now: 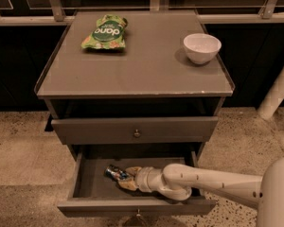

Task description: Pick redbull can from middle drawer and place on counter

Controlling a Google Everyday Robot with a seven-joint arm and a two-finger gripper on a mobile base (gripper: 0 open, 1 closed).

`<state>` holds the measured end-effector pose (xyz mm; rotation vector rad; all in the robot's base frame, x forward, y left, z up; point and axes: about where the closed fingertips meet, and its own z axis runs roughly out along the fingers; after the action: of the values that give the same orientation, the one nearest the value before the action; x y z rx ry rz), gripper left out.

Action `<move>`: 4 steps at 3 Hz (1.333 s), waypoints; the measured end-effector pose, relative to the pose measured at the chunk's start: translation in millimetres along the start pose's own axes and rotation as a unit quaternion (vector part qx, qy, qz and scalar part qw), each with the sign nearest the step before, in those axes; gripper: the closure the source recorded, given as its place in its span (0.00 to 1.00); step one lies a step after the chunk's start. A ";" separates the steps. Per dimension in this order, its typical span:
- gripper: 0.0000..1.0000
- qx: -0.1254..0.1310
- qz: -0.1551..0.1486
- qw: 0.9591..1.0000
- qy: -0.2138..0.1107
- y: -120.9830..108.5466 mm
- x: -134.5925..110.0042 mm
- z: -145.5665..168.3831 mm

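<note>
The redbull can (113, 172) lies on its side in the open middle drawer (92, 183), left of centre, dark blue and silver. My gripper (123, 178) reaches into the drawer from the right on its white arm and is right at the can's right end, touching or nearly touching it. The counter (146, 65) is the flat grey top of the cabinet, above both drawers.
A green snack bag (105, 32) lies at the counter's back left and a white bowl (201, 48) at its back right. The upper drawer (135, 129) is nearly closed, just above my arm. A white post (277, 91) stands to the right on the speckled floor.
</note>
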<state>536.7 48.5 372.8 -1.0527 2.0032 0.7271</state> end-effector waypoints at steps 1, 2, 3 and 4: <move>1.00 -0.022 -0.006 1.000 -0.014 3.1 -8.3 -6.5; 1.00 -0.049 -0.025 0.996 -0.063 0.0 -29.2 -44.4; 1.00 -0.041 -0.029 0.994 -0.094 -7.7 -38.0 -113.3; 1.00 0.005 -0.023 0.994 -0.104 -15.7 -41.2 -195.7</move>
<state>497.4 -88.5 513.9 -0.9726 1.7971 0.7679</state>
